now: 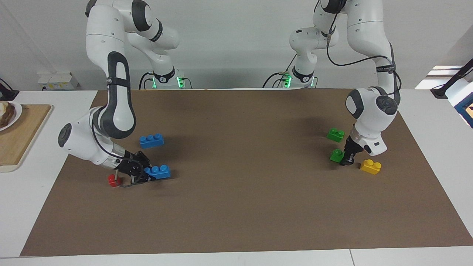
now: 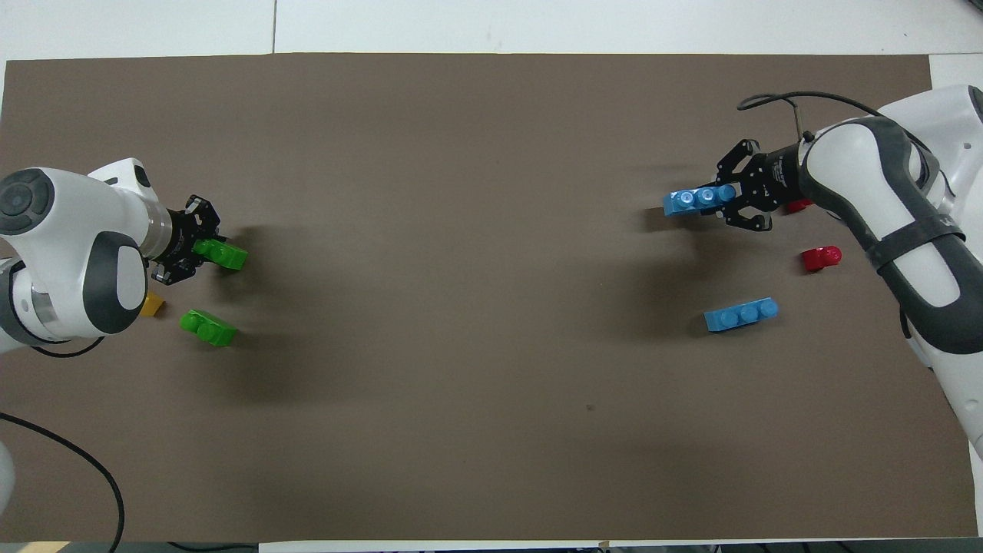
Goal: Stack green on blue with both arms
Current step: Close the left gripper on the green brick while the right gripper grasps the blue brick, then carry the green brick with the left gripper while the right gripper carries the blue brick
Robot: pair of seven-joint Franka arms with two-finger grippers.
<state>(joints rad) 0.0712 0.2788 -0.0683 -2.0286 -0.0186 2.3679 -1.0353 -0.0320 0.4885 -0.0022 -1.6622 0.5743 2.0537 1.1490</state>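
Note:
My right gripper (image 1: pixel 145 173) is shut on the end of a blue three-stud brick (image 1: pixel 160 171) and holds it just above the mat at the right arm's end; both show in the overhead view, gripper (image 2: pixel 731 201) and brick (image 2: pixel 690 200). My left gripper (image 1: pixel 346 160) is shut on a green two-stud brick (image 1: pixel 335 155) low at the mat at the left arm's end; in the overhead view the gripper (image 2: pixel 196 250) grips the brick (image 2: pixel 227 255) by one end. I cannot tell whether the green brick touches the mat.
A second blue brick (image 1: pixel 152 140) and a second green brick (image 1: pixel 335 134) lie nearer to the robots. A yellow brick (image 1: pixel 370 166) lies beside the left gripper. Two red bricks (image 2: pixel 822 257) (image 2: pixel 799 205) lie by the right arm. A wooden board (image 1: pixel 22 133) is off the mat.

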